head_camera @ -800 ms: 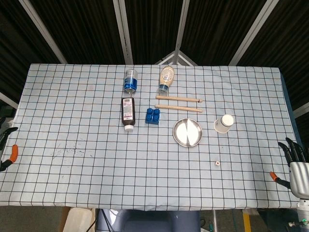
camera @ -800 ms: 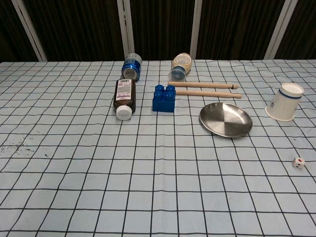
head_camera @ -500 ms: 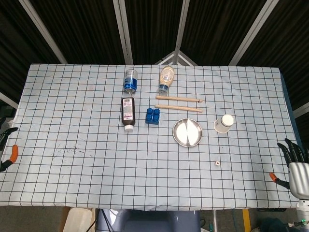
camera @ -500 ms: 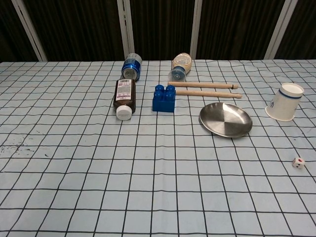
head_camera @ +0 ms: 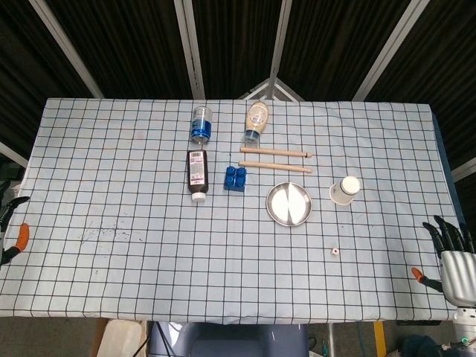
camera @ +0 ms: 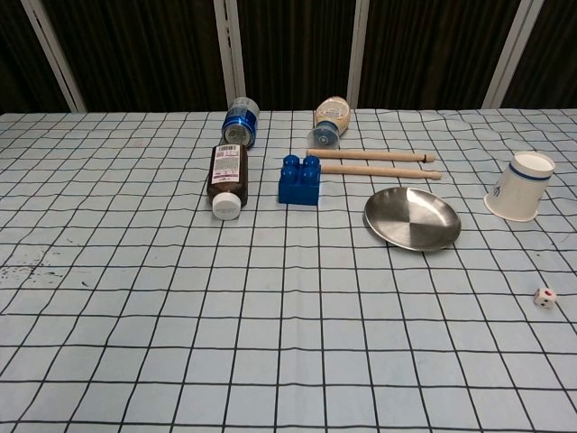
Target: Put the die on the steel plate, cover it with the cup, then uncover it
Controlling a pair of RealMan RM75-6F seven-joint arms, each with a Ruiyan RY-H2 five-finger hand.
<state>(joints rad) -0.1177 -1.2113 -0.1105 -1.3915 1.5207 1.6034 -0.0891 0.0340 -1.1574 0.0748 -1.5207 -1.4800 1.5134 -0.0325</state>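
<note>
The small white die (head_camera: 335,251) lies on the checked cloth near the front right, also seen low at the right in the chest view (camera: 544,298). Behind and left of it sits the round steel plate (head_camera: 289,204) (camera: 412,218), with nothing on it. A white paper cup (head_camera: 346,190) (camera: 520,186) stands just right of the plate, narrow end up. My right hand (head_camera: 452,253) hovers off the table's front right corner with its fingers spread, holding nothing. Only dark fingers and an orange tip of my left hand (head_camera: 11,223) show at the far left edge, apart and holding nothing.
Behind the plate lie two wooden sticks (head_camera: 275,159), a blue toy brick (head_camera: 235,178), a dark bottle (head_camera: 197,175), a blue and silver can and a tan sauce bottle (head_camera: 256,121). Dark specks (head_camera: 104,232) mark the cloth at front left.
My right hand has crept slightly toward the table from the front right corner. The die, plate, cup and left hand have not moved.
</note>
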